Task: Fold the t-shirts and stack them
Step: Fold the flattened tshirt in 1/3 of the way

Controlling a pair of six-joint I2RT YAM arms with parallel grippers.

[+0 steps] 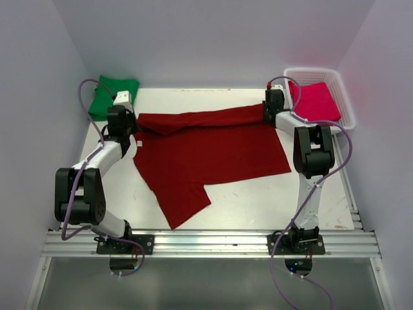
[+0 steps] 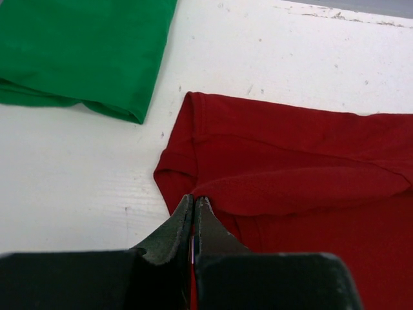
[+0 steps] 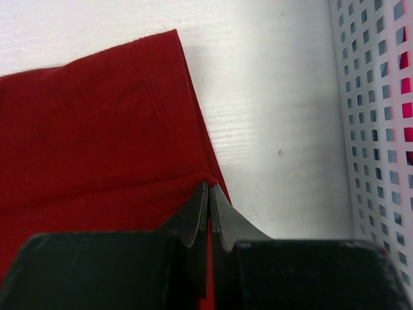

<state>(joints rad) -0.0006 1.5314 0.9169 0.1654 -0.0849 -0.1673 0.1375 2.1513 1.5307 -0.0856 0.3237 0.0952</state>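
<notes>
On table (image 1: pixel 258 200), red shirt (image 1: pixel 206 155) w/ ends in L pincer (image 2: pixel 194 200), R pincer (image 3: pixel 209 187)

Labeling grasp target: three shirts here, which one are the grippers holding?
The dark red shirt, spread across the table: left gripper and right gripper both shut on it. The green shirt lies folded far left; the pink shirt sits in the basket.

spread t-shirt (image 1: pixel 206 161) at centre, folded shirt (image 1: pixel 113 94) far left, basket (image 1: pixel 346 106) holding garment (image 1: pixel 316 102) far right

Left arm (image 1: pixel 97 158) and right arm (image 1: pixel 313 152) extended forward, left tool (image 2: pixel 194 201) raised and right tool (image 3: pixel 209 188) low, both pinching red t-shirt (image 1: pixel 206 155)
</notes>
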